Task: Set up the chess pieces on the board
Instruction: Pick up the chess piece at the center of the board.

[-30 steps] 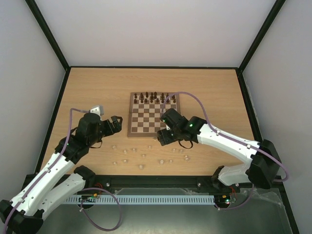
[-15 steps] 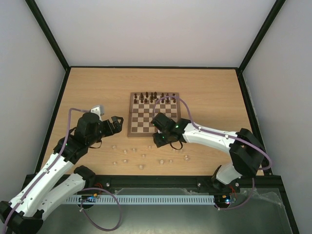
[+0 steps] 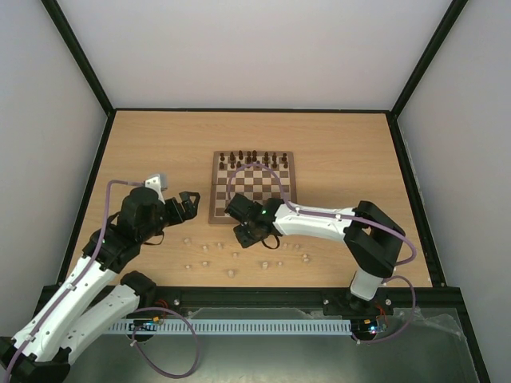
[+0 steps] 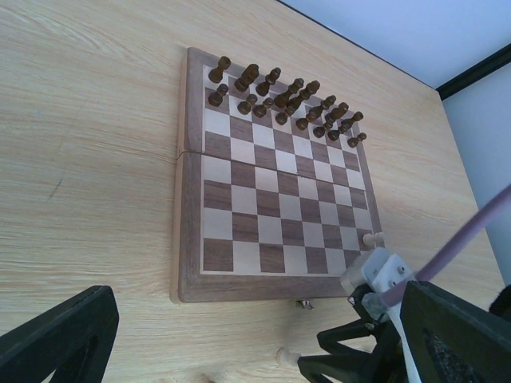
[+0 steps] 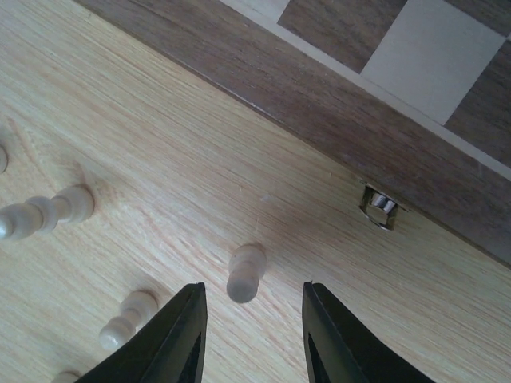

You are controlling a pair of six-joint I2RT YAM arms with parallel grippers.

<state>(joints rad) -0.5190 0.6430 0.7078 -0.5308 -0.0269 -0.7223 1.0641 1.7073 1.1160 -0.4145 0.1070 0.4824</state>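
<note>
The board point(image 3: 239, 195) lies mid-table with dark brown pieces point(image 3: 251, 159) along its far rows. Several pale chess pieces point(image 3: 231, 255) lie scattered on the table in front of it. My right gripper point(image 3: 243, 234) is open, low over the table just before the board's front edge. In the right wrist view point(image 5: 251, 289) a standing pale pawn point(image 5: 245, 273) is just ahead of the open fingers, untouched. My left gripper point(image 3: 190, 201) is open and empty, left of the board. The left wrist view shows one pale piece point(image 4: 371, 238) at the board's point(image 4: 263, 199) right edge.
The board's latch point(image 5: 379, 206) is close to the right of the pawn. More pale pieces point(image 5: 44, 214) lie to the left of the right gripper. Pale walls ring the table point(image 3: 359, 152). The right arm's cable arches over the board.
My right arm has swung left along the board's front edge, from near its right corner to left of its middle. The left arm has barely moved.
</note>
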